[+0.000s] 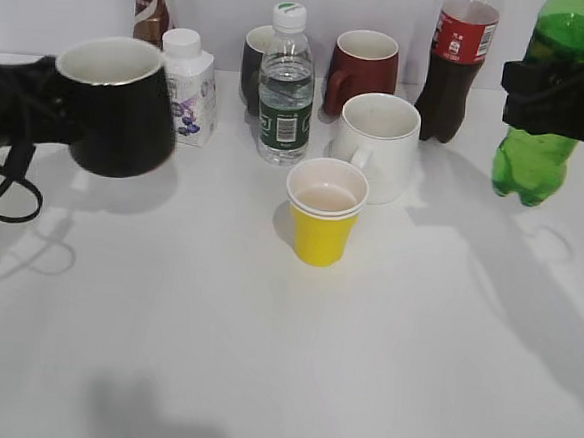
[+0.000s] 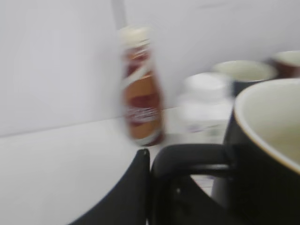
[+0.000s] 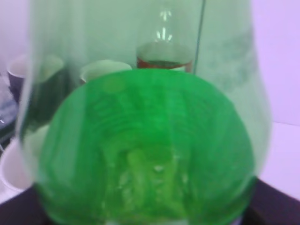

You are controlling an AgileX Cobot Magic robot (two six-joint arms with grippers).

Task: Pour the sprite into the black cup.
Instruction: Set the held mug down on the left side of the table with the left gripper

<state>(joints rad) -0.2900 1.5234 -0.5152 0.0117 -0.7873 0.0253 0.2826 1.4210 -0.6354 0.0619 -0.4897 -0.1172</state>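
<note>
while the left tool (image 1: 39,111) pinches the black cup (image 1: 119,107) by its handle above the bench (image 1: 282,359), the right tool (image 1: 561,98) clamps the sprite (image 1: 544,126), lifted at far right.

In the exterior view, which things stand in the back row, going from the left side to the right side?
brown sauce bottle → white milk carton → dark mug → clear water bottle → dark red mug → cola bottle → sprite, held off the table in the right gripper.
</note>
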